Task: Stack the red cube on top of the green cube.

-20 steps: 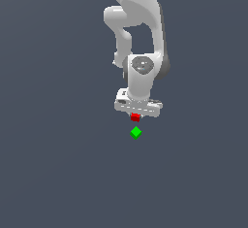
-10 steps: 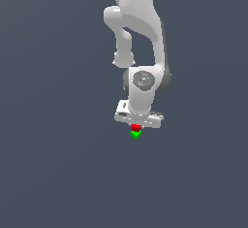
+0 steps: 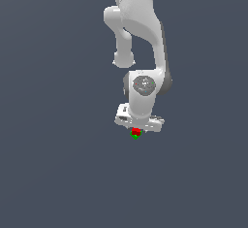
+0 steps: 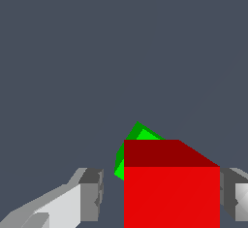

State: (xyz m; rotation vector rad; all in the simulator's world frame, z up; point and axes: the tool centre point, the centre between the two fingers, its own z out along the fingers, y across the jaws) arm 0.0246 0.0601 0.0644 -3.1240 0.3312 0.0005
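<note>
Overlapping green cube [image 4: 140,137]: red cube [image 4: 172,195], square-on.

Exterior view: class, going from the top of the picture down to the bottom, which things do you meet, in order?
Robot arm → gripper → red cube → green cube.

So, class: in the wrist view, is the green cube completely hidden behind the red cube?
No, part of the green cube shows beyond the red cube.
</note>
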